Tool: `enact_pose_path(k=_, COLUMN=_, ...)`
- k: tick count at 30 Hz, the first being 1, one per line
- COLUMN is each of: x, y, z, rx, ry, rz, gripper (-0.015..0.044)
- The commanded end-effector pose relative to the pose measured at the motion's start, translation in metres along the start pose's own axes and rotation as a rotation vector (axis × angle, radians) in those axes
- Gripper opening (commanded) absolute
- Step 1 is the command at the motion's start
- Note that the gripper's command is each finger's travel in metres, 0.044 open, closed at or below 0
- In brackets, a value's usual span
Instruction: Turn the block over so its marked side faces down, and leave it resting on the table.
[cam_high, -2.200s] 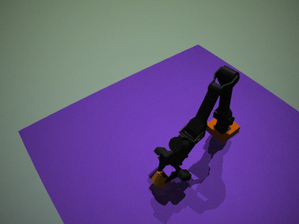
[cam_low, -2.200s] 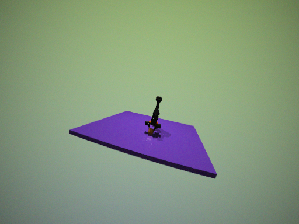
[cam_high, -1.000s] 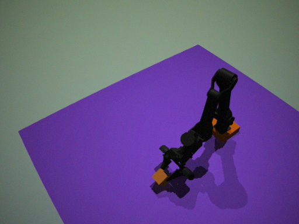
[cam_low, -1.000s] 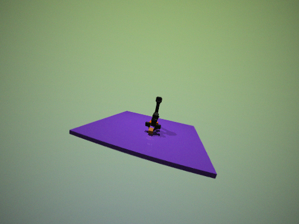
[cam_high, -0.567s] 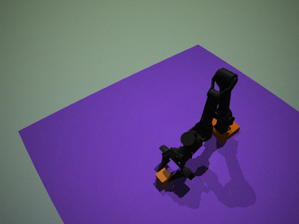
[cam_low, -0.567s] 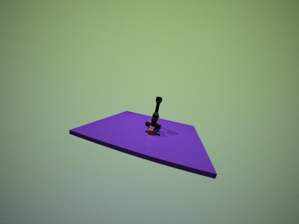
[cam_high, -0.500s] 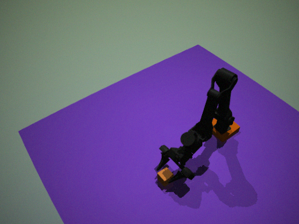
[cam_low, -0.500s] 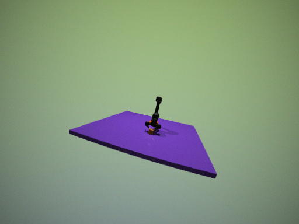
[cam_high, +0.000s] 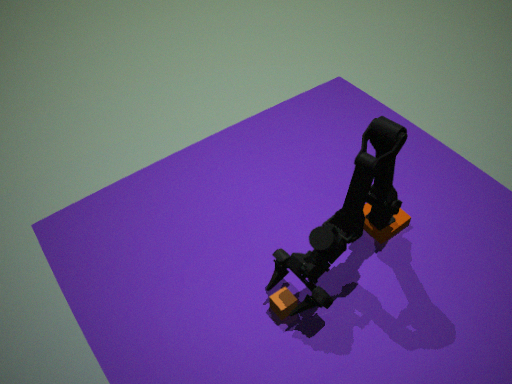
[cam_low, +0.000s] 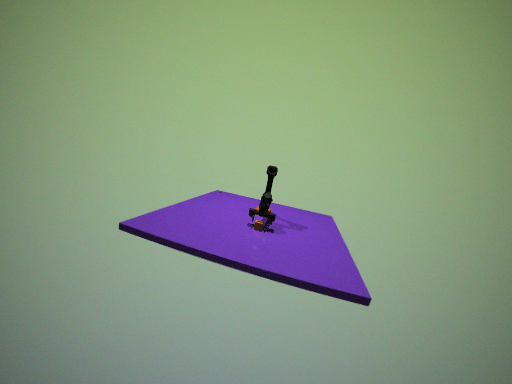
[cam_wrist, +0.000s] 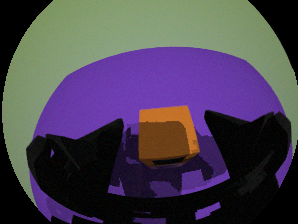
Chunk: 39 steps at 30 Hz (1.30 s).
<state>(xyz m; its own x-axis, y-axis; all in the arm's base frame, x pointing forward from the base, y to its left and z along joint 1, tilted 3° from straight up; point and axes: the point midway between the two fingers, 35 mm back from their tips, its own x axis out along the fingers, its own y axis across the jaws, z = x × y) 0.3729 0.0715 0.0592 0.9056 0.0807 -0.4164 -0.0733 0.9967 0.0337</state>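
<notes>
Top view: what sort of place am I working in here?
Likely a bare test bench, not a home or shop: a flat purple table against a plain green backdrop, one black arm on an orange base, and one orange block resting between its open jaws.
</notes>
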Motion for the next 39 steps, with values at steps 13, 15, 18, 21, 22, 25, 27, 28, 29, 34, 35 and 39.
enact_pose_path(k=13, x=0.0, y=-0.001, z=0.0, rx=-0.003, ry=-0.001, rz=-0.004, gripper=0.044)
enact_pose_path(k=15, x=0.0, y=-0.001, z=0.0, rx=-0.003, ry=-0.001, rz=-0.004, gripper=0.044)
enact_pose_path(k=18, x=0.0, y=-0.001, z=0.0, rx=-0.003, ry=-0.001, rz=-0.004, gripper=0.044)
enact_pose_path(k=21, x=0.004, y=0.001, z=0.004, rx=-0.006, ry=0.055, rz=-0.004, gripper=0.044)
enact_pose_path(k=22, x=0.006, y=0.001, z=0.007, rx=-0.007, ry=0.094, rz=-0.003, gripper=0.044)
enact_pose_path(k=25, x=0.005, y=0.002, z=0.017, rx=-0.01, ry=0.211, rz=-0.002, gripper=0.044)
enact_pose_path(k=27, x=-0.001, y=0.002, z=0.025, rx=-0.01, ry=0.29, rz=-0.002, gripper=0.044)
enact_pose_path(k=28, x=-0.005, y=0.002, z=0.029, rx=-0.009, ry=0.329, rz=-0.003, gripper=0.044)
enact_pose_path(k=29, x=-0.011, y=0.002, z=0.033, rx=-0.008, ry=0.369, rz=-0.003, gripper=0.044)
enact_pose_path(k=34, x=-0.048, y=0.0, z=0.052, rx=-0.002, ry=0.539, rz=-0.005, gripper=0.044)
enact_pose_path(k=35, x=-0.05, y=0.0, z=0.053, rx=-0.001, ry=0.546, rz=-0.005, gripper=0.044)
enact_pose_path(k=39, x=-0.05, y=0.0, z=0.053, rx=-0.001, ry=0.546, rz=-0.005, gripper=0.044)
